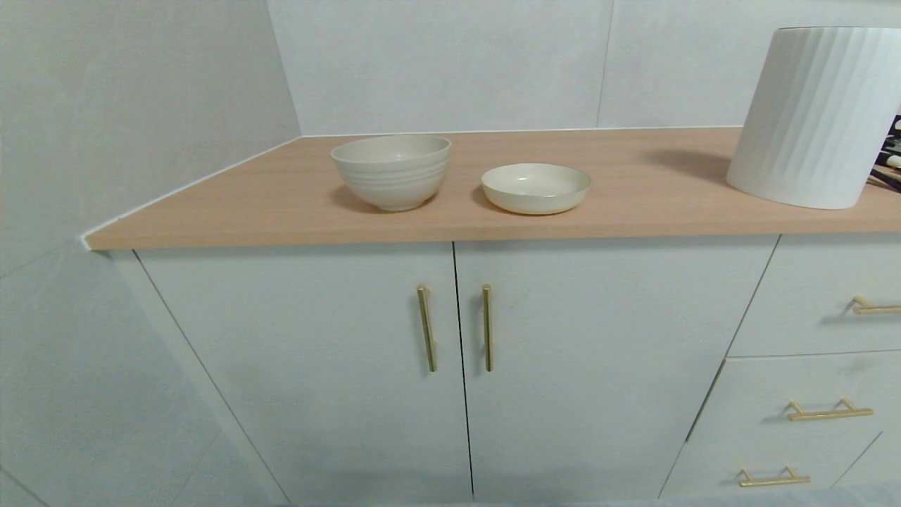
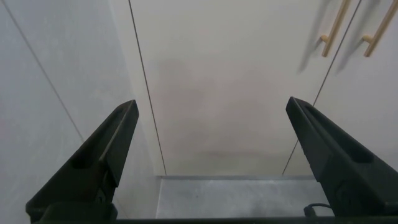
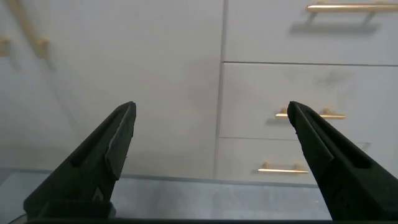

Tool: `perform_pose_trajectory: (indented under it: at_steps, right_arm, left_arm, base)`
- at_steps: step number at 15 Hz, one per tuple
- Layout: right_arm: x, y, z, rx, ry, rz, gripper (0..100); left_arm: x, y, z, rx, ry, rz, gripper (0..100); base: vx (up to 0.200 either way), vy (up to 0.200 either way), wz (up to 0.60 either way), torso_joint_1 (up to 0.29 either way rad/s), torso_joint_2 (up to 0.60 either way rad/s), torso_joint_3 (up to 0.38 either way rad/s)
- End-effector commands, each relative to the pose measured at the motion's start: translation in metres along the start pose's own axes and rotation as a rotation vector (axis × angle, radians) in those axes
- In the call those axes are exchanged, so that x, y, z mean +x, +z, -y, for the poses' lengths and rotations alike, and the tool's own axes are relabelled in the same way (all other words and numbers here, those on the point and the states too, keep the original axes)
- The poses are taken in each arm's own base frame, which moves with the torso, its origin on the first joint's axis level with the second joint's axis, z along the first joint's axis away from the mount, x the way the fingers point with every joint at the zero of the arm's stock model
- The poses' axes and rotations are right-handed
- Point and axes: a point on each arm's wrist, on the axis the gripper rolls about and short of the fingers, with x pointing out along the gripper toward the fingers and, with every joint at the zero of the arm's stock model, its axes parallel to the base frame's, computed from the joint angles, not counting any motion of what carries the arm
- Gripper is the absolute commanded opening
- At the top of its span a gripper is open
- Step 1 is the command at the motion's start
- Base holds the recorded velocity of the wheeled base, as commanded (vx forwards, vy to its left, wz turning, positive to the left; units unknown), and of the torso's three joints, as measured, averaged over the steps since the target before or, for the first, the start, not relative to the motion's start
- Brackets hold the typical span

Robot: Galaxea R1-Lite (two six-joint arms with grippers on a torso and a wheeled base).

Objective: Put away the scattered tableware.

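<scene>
On the worktop (image 1: 633, 197), left half: bowl (image 1: 391, 171) and dish (image 1: 536, 187), side by side, near each other but not touching. The bowl is nearer the corner wall (image 1: 141, 105), the dish on its right.
- Bowl: deep, cream, ribbed bands outside, upright, rim up. The near wall hides most of the inside; the far inner wall is bare.
- Dish: shallow, cream, flat on its base, rim up. The inside is visible and bare.
- Both are round and sit close to the worktop's front edge.

Far right on the worktop, well apart from the dish: a tall ribbed white cylinder (image 1: 816, 116), standing. There are dark bits just behind it at the frame edge, too small to tell.

Below the worktop: two white doors (image 1: 317, 366), shut. Their gold vertical handles (image 1: 426, 327) flank the seam, which lies roughly under the gap between bowl and dish. To the right is a drawer stack (image 1: 795, 408) with gold horizontal handles, all shut.

Left claw (image 2: 211, 106): fingers spread wide, gripping nothing, low in front of the doors. The door handles are off to one side in its view.
Right claw (image 3: 211, 107): also spread wide and gripping nothing, low, facing the drawers.
</scene>
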Motion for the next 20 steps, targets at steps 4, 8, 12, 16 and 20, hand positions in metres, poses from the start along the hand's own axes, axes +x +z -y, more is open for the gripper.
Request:
perform_pose_trajectory:
  at_steps: [4, 8, 12, 16, 20]
  right_arm:
    - [0.037, 0.064, -0.004, 0.111, 0.382, -0.188, 100]
    - [0.063, 0.069, -0.007, 0.149, 0.503, -0.327, 100]
    - [0.084, 0.069, -0.015, 0.155, 0.615, -0.450, 100]
    - [0.144, 0.074, -0.038, 0.149, 0.707, -0.621, 100]
    - [0.215, 0.067, -0.080, 0.076, 0.664, -0.625, 100]
  left_arm:
    - [0.000, 0.000, 0.000, 0.000, 0.001, 0.000, 100]
    - [0.000, 0.000, 0.000, 0.000, 0.001, 0.000, 100]
    - [0.000, 0.000, 0.000, 0.000, 0.001, 0.000, 100]
    - [0.000, 0.000, 0.000, 0.000, 0.001, 0.000, 100]
    - [0.000, 0.000, 0.000, 0.003, 0.001, 0.000, 100]
  base:
    - [0.000, 0.000, 0.00, 0.000, 0.00, 0.000]
    - [0.000, 0.150, 0.00, 0.003, 0.00, -0.001]
    - [0.000, 0.000, 0.00, 0.000, 0.00, 0.000]
    - [0.000, 0.000, 0.00, 0.000, 0.00, 0.000]
    - [0.000, 0.000, 0.00, 0.000, 0.00, 0.000]
